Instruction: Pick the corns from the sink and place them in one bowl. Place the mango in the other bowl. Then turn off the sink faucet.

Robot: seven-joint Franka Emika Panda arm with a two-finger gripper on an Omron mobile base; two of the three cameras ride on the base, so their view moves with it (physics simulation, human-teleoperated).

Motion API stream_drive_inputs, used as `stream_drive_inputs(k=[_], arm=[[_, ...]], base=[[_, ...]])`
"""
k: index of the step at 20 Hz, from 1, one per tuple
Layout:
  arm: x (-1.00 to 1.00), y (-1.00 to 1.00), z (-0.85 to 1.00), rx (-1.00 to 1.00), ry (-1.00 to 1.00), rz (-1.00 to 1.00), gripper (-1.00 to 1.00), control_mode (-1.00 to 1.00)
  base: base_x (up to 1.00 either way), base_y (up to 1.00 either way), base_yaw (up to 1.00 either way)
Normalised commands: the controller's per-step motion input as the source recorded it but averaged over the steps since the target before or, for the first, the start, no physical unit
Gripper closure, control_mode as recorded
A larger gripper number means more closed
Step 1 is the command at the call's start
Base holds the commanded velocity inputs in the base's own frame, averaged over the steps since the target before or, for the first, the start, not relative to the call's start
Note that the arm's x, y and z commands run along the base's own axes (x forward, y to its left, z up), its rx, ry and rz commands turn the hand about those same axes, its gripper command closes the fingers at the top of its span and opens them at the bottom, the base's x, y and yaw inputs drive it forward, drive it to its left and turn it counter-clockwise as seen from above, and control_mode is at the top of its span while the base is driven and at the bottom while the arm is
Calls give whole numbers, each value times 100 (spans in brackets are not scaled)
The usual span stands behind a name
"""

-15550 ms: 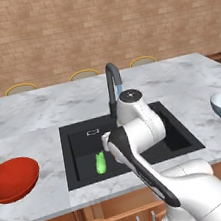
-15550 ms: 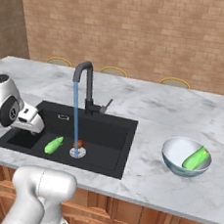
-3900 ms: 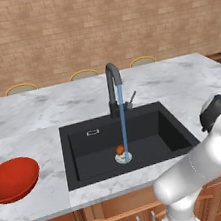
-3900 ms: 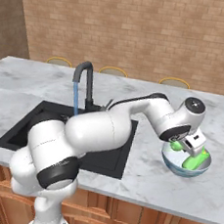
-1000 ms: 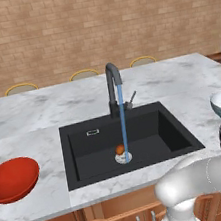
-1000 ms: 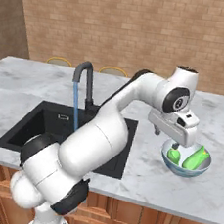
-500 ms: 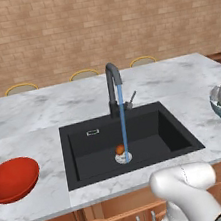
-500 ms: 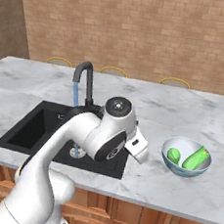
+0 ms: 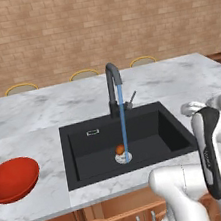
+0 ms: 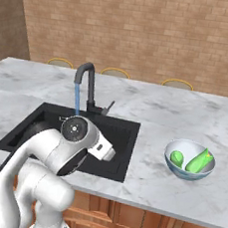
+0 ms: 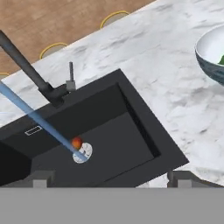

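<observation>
1. Pincer [image 11: 111,181] first: its two dark tips rise well apart at the bottom of the hand view, spread wide with nothing between them, and it looks down and forward into the sink [image 11: 131,127].
2. From the mango [image 11: 77,142] outward: the small orange-red fruit lies on the basin floor, touching or just beside the round silver drain [image 11: 82,152], where the blue water stream [image 11: 39,120] lands.
3. Judged from the hand view, the mango lies ahead of the pincer and off toward the left tip, lower than the rim; the coming move likely calls for a descent into the basin past the stream.
4. The fruit is nearly round, so no long axis constrains the approach.
5. The faucet [image 9: 113,84] stands at the sink's far edge.
6. Both corns [image 10: 197,160] lie in the pale bowl [image 10: 179,171] near the table's right end; the red bowl [image 9: 12,179] waits near the left end.
</observation>
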Motion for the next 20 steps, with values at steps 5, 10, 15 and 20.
stream_drive_inputs(k=[5,10,15,20], arm=[[18,83,4,-2,6,30,-100,-100],[11,79,3,-10,26,28,-100,-100],[7,78,0,-14,36,23,-100,-100],[19,64,-4,-11,32,22,-100,-100]], base=[[0,0,0],[0,0,0],[0,0,0],[0,0,0]])
